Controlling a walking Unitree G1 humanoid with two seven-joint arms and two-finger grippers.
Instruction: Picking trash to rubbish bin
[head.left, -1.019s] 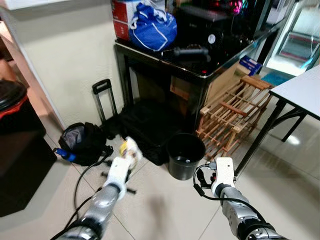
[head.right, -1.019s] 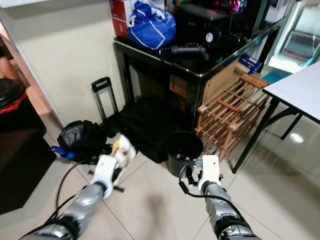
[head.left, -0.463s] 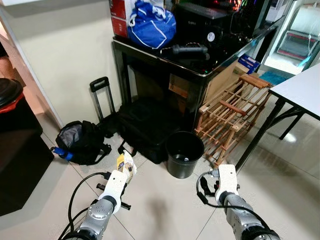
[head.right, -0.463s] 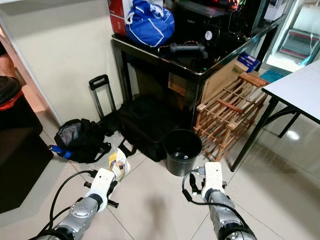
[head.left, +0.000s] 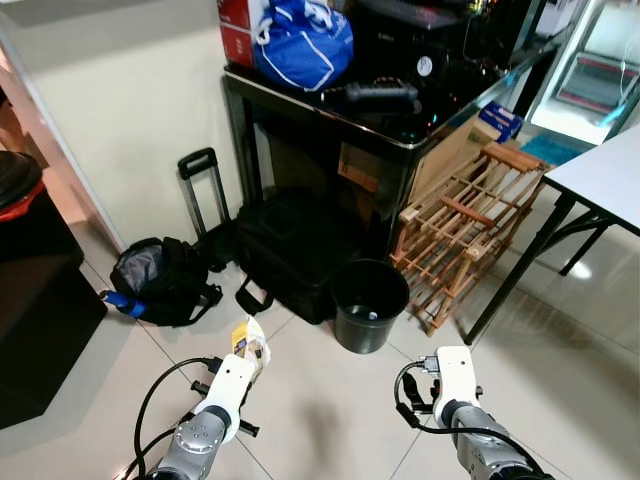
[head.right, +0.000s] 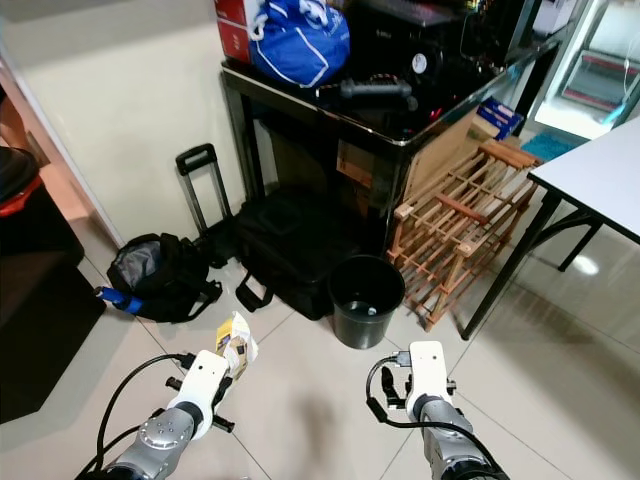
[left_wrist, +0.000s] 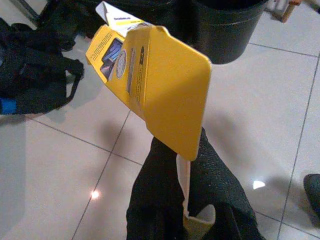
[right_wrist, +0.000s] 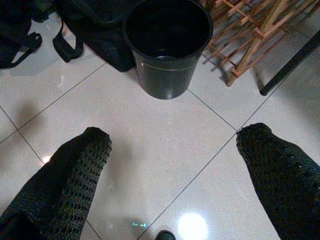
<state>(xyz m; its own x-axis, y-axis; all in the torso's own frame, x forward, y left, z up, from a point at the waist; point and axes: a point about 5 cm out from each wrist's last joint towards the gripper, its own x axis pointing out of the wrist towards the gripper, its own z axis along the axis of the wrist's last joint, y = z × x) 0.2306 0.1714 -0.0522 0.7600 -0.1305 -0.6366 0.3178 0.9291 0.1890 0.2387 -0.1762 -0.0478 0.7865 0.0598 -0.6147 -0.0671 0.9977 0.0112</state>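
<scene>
1. Cardboard is what the trash appears to be: a flattened yellow carton (left_wrist: 150, 85), folded and printed, is pinched by its lower edge between the pressed-together fingers of the left end effector (left_wrist: 185, 200), and it is held above the tiled floor (head.left: 330, 400), low and to the robot's left.
2. Handling is judged easy in weight and awkward in shape: the carton is likely light and fairly stiff, yet thin enough to bend or pivot in the grip (only a narrow strip of it is held). A hold deeper along the fold would probably be steadier.
3. Spread wide and holding nothing, the right end effector (right_wrist: 172, 165) is seen over bare tile, with the rubbish bin (right_wrist: 167, 45) just ahead of it.
4. The bin, black, round and open-topped, stands on the floor near a dark luggage bag (head.left: 290, 255) and a wooden rack (head.left: 460, 235), in front of a black table (head.left: 400, 125). Something pale can be made out at its bottom, but what it is cannot be told.
5. Farther left, a black backpack (head.left: 160, 280) lies by the wall.
6. Print on the carton is too small to be read, and its far face is hidden.
</scene>
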